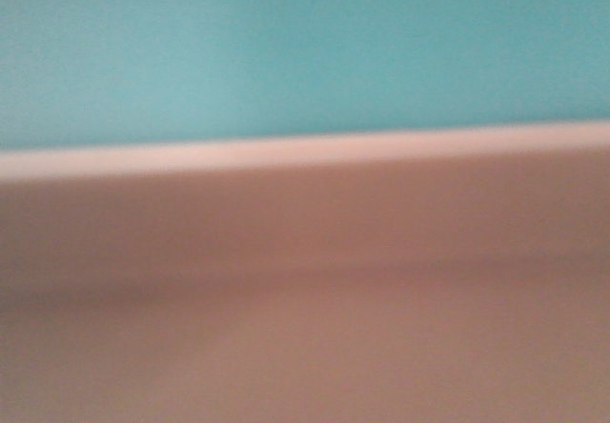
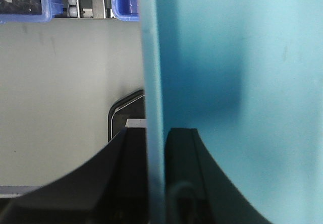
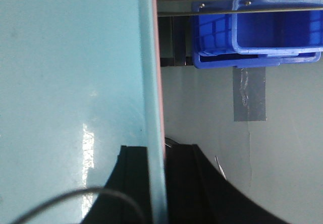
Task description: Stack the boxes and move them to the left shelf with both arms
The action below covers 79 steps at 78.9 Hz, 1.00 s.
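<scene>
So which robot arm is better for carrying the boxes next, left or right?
Neither alone. The left gripper and right gripper each pinch a wall of the blue box, so they should carry together.

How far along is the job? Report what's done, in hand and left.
Done: the blue bin appears nested in the pink bin. In hand: the left claw and right claw each clamp a side wall, lifted above the floor. Left: placing them on the shelf, not seen here.
</scene>
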Available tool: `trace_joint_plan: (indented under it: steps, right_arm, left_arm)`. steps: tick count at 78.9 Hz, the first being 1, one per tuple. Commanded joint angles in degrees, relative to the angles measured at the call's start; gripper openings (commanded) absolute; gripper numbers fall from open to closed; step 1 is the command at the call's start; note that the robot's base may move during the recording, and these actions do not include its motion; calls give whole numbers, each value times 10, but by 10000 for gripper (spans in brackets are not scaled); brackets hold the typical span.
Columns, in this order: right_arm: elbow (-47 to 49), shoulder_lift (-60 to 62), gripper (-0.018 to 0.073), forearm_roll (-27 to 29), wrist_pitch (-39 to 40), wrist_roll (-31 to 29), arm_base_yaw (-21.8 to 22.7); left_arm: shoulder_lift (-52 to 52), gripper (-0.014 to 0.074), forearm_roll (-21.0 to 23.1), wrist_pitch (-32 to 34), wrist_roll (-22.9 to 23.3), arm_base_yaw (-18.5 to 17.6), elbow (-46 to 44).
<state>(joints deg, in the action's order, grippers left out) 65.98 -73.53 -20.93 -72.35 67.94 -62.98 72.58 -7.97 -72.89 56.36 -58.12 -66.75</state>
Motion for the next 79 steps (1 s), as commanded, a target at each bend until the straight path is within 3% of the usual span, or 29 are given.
trace_joint_plan:
  steps: [1, 51, 68, 79]
  right_arm:
    - [33, 13, 70, 48, -23, 7, -15]
    - [33, 13, 70, 48, -23, 7, -15]
    - [33, 13, 70, 48, -23, 7, -15]
    - [33, 13, 70, 48, -23, 7, -15]
  left_arm:
    - [-12, -7, 108, -20, 2, -20, -30]
    - [-12, -7, 101, -18, 2, -20, -30]
    - [-12, -7, 13, -1, 2, -20, -30]
    - [-12, -7, -10, -1, 2, -20, -30]
